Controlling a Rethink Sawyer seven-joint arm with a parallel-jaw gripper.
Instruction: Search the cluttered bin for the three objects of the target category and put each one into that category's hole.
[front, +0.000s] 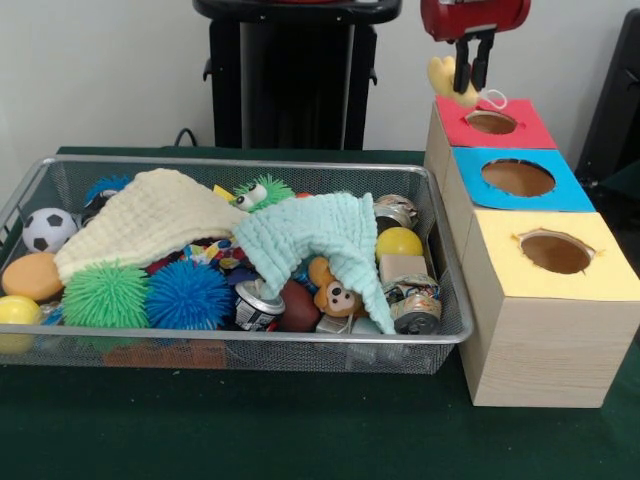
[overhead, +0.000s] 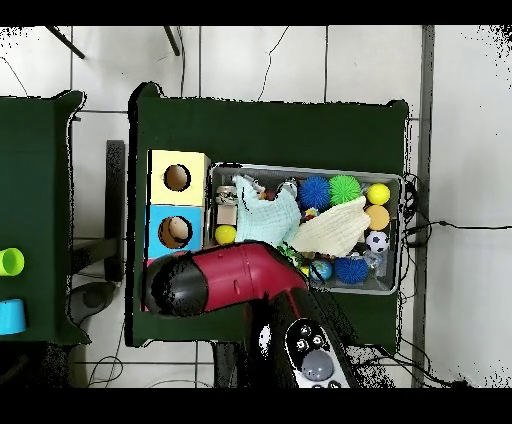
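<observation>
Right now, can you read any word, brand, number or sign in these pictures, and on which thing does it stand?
No text can be read.
Cans in the wire basket: printed labels, too blurred to read.
Red, blue and yellow box tops: plain colour, no words or numbers.

- The end effector (front: 474, 75) hangs from the top edge in the front view, its red housing above and two dark fingers (front: 483, 62) pointing straight down.
- The fingers stand close together, pinching a small yellow soft toy (front: 443, 80) that hangs just beside and below them.
- In the overhead view, the red and black arm (overhead: 225, 280) stretches sideways, covering the end effector beneath it.
</observation>
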